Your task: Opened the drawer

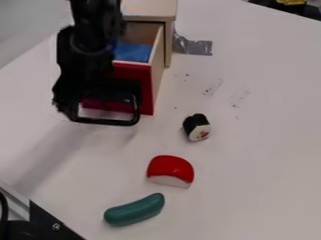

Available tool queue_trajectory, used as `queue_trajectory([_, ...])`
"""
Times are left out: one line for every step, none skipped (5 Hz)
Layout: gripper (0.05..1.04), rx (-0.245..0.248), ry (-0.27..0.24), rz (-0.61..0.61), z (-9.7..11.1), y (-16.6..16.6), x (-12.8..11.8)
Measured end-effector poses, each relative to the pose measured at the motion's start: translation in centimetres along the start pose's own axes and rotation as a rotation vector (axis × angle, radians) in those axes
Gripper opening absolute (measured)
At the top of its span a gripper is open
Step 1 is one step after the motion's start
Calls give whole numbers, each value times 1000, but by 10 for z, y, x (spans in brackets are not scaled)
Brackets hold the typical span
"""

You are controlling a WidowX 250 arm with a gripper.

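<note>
Camera view: the gripper [104, 114], wide or narrow I can't tell, is at the open red drawer [134, 73], and any more pull should go slow and straight.

one camera, slanting down over table [251, 154]

Camera view: drawer [130, 71] out front of cabinet [149, 8], unidentified item [133, 52] inside. On surface [251, 164]: tape [199, 47] right of cabinet, toy sushi [197, 127] ahead and right of drawer, toy food piece [171, 169] ahead-left of sushi, toy cucumber [134, 209] nearest, ahead-left of that piece
</note>
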State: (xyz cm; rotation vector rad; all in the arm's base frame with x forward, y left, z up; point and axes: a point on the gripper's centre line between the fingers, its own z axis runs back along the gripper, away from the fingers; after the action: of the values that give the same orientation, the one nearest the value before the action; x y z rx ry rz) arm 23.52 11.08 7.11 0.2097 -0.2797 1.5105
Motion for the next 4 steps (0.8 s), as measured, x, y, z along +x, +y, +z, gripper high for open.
queue_trajectory([999,-124,67,-180,53,-20,4])
queue_trajectory([999,-133,119,-460,99,-16,7])
queue_trajectory([999,-131,152,-707,154,14,9])
queue_trajectory([999,-201,217,-985,183,40,-6])
